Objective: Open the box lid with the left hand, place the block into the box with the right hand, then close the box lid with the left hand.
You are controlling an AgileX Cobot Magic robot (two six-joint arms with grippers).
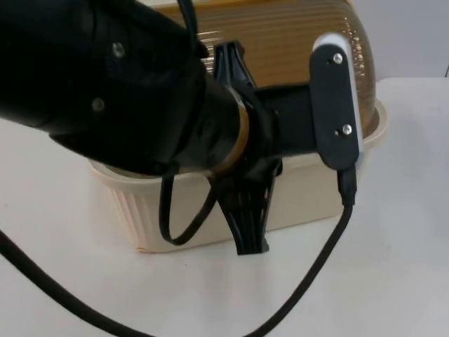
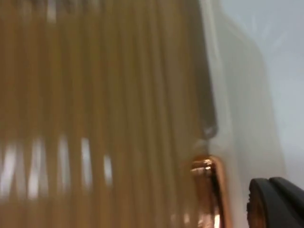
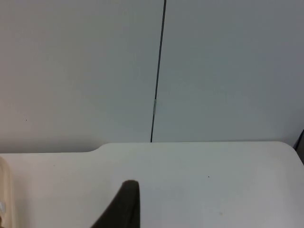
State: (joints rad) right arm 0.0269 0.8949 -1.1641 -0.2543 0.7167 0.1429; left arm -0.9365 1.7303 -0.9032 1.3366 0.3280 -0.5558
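1. Box, cream with ribbed walls, stands on the white table; its amber, ribbed, domed lid sits down on the cream rim.
2. Left gripper hangs at the box's near wall, its black fingers reaching down past the rim almost to the table; whether they are apart or together I cannot tell.
3. From the left wrist camera, a black fingertip stands just beside a shiny copper-coloured fitting at the edge of the lid, with the pale box rim running alongside.
4. Left arm lies across the top view, covering the left half of the lid and much of the box's near rim; what lies behind it is hidden.
5. Wrist plate, black with a white edge and two screws, stands in front of the lid's right side.
6. Right gripper waits away from the box: one dark fingertip stands over bare white table, and whether its fingers are apart or together cannot be made out.
7. Beyond that table edge rises the grey partition wall with a thin dark vertical seam.
8. Beside the right fingertip, a sliver of the cream box wall is visible.
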